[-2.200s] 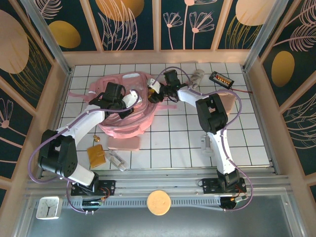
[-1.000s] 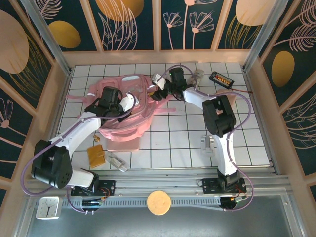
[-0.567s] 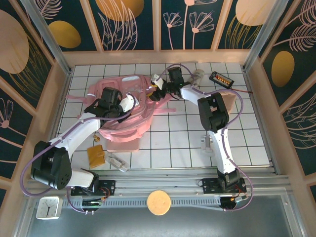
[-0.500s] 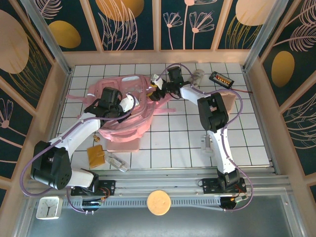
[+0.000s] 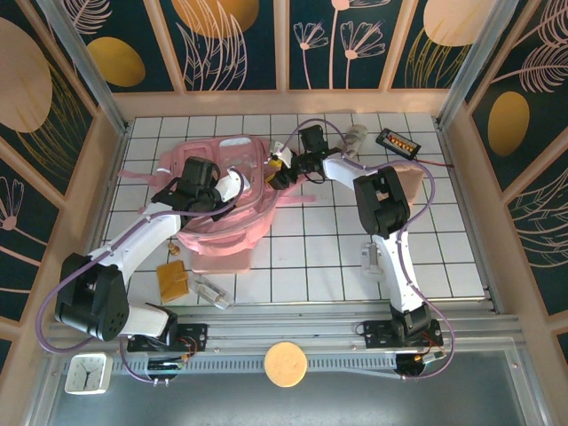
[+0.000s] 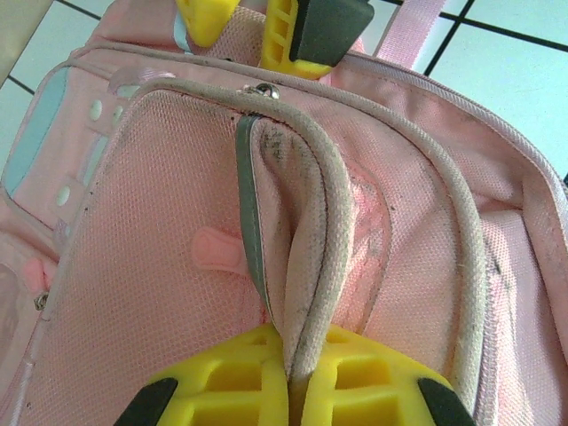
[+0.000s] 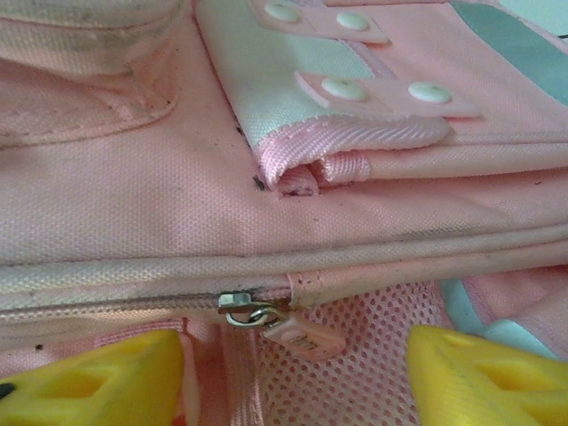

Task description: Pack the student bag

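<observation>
Where zipper pull (image 7: pixel 293 334) lies: just ahead, between the wide-parted fingers of right hand (image 7: pixel 297 377)
left hand (image 6: pixel 293 390): clamped on student bag (image 6: pixel 160 231) rim

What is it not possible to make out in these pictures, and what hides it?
Left wrist view: the inside of the backpack; the fold clamped in the left pincer covers it.
Right wrist view: the rest of the right pincer; the bottom edge cuts it off.
Top view: the beige pouch, partly behind the right arm.
Top view: the small clear item, too small to name.
</observation>
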You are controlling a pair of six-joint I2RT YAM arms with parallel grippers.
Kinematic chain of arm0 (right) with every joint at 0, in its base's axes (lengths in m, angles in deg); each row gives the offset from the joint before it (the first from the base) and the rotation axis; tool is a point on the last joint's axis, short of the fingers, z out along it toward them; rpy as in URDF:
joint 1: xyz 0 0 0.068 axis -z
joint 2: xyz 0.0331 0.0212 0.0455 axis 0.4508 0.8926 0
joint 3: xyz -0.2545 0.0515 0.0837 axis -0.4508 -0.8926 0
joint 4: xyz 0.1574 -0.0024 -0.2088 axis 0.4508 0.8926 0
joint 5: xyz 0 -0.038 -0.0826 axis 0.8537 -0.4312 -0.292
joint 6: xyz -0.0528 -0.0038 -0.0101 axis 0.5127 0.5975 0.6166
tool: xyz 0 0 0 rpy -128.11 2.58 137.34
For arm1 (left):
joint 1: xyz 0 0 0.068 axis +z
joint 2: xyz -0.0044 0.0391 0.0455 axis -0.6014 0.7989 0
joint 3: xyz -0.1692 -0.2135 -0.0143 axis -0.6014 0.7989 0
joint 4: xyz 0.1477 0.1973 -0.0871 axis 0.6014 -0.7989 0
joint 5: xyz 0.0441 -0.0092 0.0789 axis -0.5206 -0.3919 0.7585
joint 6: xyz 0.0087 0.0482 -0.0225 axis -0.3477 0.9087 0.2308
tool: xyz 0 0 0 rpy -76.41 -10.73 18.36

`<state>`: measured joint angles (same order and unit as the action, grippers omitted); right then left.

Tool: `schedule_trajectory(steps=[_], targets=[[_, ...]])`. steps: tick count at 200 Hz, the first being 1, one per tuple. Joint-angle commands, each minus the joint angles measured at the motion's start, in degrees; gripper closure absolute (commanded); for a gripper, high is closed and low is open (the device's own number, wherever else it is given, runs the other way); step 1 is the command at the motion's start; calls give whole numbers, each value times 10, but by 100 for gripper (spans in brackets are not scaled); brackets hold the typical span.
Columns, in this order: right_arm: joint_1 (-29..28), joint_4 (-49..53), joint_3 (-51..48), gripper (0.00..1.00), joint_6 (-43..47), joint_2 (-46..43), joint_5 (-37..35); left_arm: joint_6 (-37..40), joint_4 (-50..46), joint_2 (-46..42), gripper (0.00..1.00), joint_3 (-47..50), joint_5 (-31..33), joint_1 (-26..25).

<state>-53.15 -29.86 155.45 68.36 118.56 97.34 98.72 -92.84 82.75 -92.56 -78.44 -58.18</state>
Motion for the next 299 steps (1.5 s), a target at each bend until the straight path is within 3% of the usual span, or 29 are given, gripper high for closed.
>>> schedule_trajectory(steps=[1, 22, 100, 162, 192, 230, 275, 283, 292, 299], targets=[[-10, 14, 21, 44, -4, 9, 19, 8, 44, -20, 100, -6, -19, 2], [-10, 4, 22, 66, -13, 12, 28, 7, 44, -20, 100, -6, -18, 1], [-16, -2, -17, 75, -3, -8, 35, 8, 48, -24, 100, -6, -6, 2], [-18, -77, -76, 99, -49, -46, -11, 7, 52, -29, 100, 12, 6, 2], [-17, -127, -138, 100, -75, -94, -18, 6, 57, -31, 100, 19, 27, 2], [-17, -110, -176, 100, -68, -133, -9, -2, 66, -30, 100, 26, 51, 2], [-4, -105, -150, 100, -66, -104, 10, -2, 72, -52, 100, 37, 42, 2], [-2, -115, -139, 84, -70, -94, 9, 0, 69, -55, 100, 37, 41, 2], [0, -121, -123, 54, -75, -83, 5, 4, 66, -58, 100, 37, 41, 2], [0, -123, -112, 44, -73, -75, 4, 5, 64, -59, 100, 37, 41, 2]])
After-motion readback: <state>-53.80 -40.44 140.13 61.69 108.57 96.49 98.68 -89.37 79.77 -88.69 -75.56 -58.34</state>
